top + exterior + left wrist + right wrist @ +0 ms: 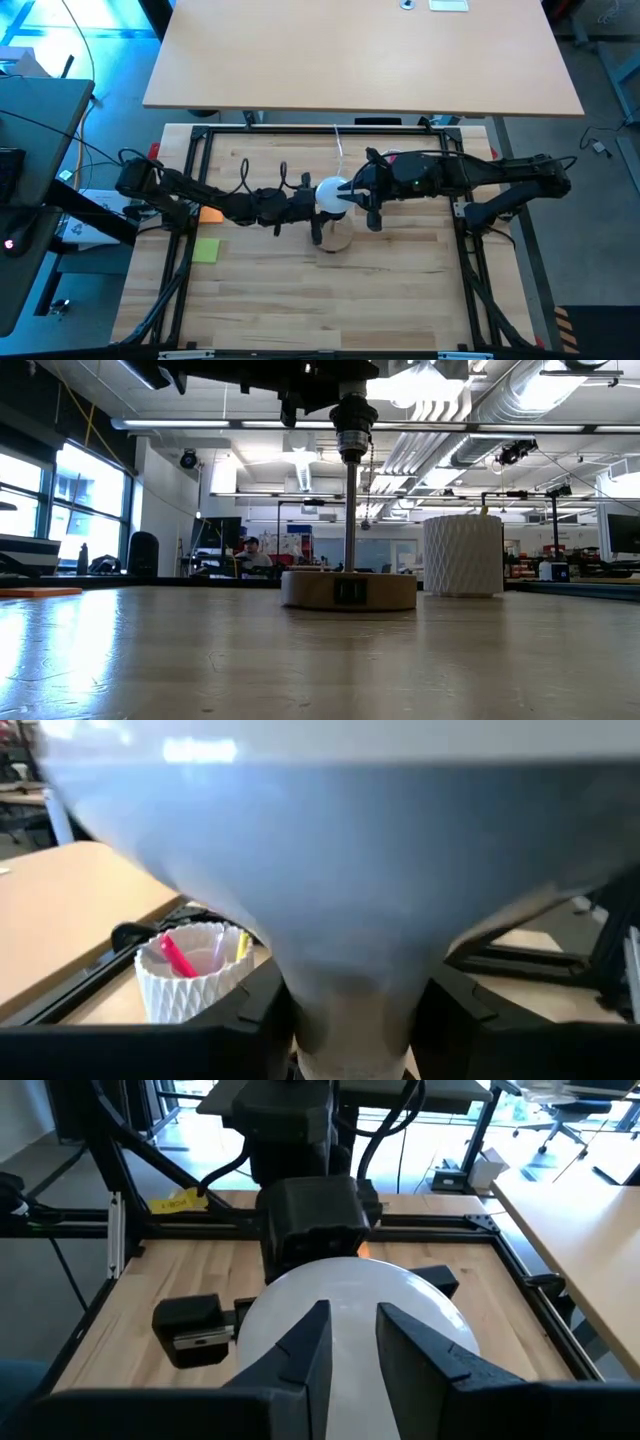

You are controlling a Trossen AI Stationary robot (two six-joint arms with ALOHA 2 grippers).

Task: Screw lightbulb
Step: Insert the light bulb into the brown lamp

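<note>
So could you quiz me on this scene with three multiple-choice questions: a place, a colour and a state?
1. Where is the lightbulb?
A. between the two hands
B. inside the cup
C. on the floor
2. What colour is the latticed cup?
A. black
B. white
C. green
3. How does the cup stand?
A. tipped over
B. upside down
C. upright

1 A: the lightbulb sits between the left hand and the right hand.
2 B: the latticed cup is white.
3 C: its open mouth faces up.
</note>
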